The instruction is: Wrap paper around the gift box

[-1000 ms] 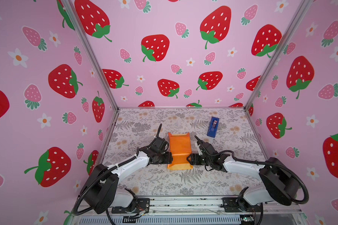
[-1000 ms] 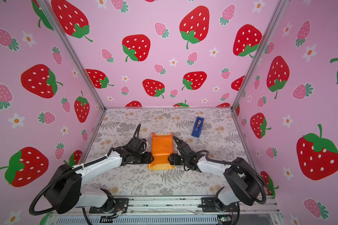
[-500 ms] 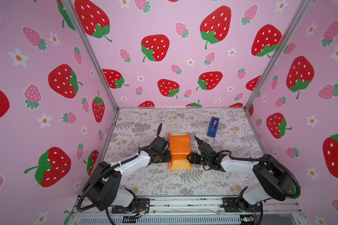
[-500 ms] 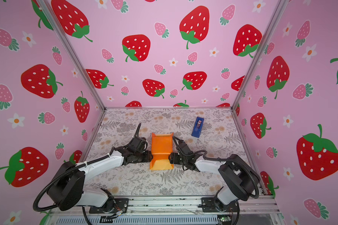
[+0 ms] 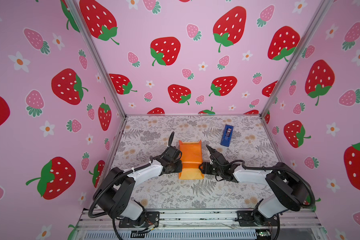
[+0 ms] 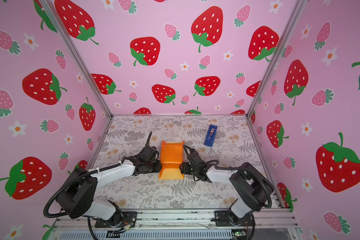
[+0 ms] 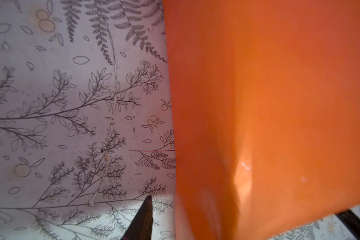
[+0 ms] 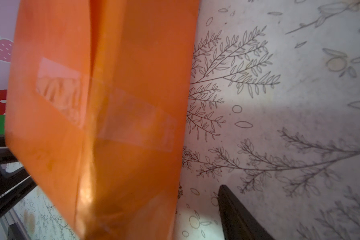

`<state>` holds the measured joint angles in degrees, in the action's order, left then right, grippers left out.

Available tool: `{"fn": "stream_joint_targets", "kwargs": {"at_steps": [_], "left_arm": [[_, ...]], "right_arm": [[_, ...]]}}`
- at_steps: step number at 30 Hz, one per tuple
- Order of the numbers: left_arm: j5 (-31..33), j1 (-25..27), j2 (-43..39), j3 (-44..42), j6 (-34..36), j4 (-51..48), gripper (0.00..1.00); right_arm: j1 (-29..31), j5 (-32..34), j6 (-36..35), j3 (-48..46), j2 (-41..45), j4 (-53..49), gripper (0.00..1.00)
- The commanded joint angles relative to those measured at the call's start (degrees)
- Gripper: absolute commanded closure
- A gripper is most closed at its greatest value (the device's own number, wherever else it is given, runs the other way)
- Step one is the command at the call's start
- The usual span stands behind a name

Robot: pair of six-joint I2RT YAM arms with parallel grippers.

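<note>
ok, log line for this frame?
paper: folded into sleeve, seam taped | gift box: hidden | left gripper: at left edge | right gripper: at right edge | tape dispenser: back right

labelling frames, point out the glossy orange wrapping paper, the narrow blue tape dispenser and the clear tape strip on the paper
glossy orange wrapping paper (image 5: 190,159): a top view, its upper face
narrow blue tape dispenser (image 5: 226,139): a top view, its blue body
clear tape strip (image 8: 121,112): right wrist view, middle of the strip
</note>
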<state>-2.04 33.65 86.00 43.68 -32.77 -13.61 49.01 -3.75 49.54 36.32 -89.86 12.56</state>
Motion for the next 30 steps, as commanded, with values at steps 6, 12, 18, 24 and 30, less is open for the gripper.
{"fn": "stream_joint_targets", "kwargs": {"at_steps": [6,12,18,24,30], "left_arm": [[5.3,2.1,2.6,0.8,1.7,3.1,0.79],[6.8,2.7,4.0,0.6,2.5,5.6,0.86],[7.3,2.7,5.8,0.9,2.9,6.9,0.90],[7.0,2.7,6.4,1.0,2.8,7.4,0.91],[6.5,2.8,6.1,0.6,2.8,8.1,0.91]], "right_arm": [[0.2,3.6,0.8,1.5,-0.9,1.2,0.40],[0.0,5.2,0.6,2.0,-1.2,1.8,0.43],[-0.1,6.5,0.3,2.0,-2.1,4.8,0.46],[-0.2,7.6,-0.4,2.5,-4.7,7.6,0.47],[-0.2,8.1,-0.5,3.0,-6.7,9.5,0.61]]}}
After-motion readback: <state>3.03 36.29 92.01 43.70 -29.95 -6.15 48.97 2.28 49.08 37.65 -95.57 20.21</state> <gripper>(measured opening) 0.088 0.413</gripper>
